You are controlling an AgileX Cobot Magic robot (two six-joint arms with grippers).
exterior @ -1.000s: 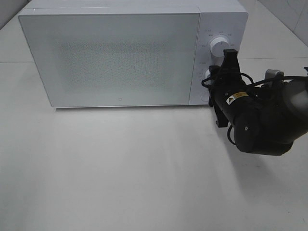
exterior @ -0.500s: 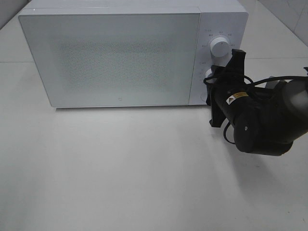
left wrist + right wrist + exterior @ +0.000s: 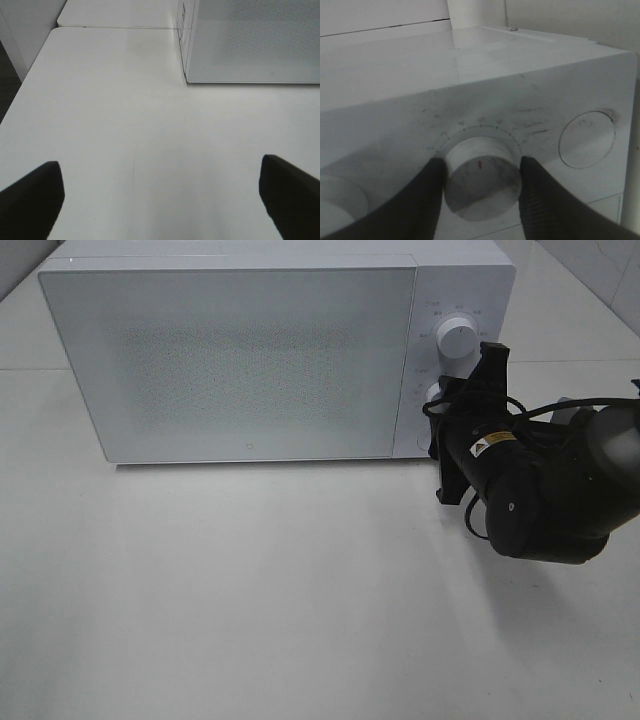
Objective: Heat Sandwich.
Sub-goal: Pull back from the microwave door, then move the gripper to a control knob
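Two right claw (image 3: 481,167) fingers (image 3: 422,202) pinch lower knob (image 3: 482,185), microwave (image 3: 240,360) edge.

A robot test lab staged like a kitchen corner: a white microwave (image 3: 240,360) stands on a plain white bench (image 3: 250,590), with a black robot arm (image 3: 540,490) working at it.
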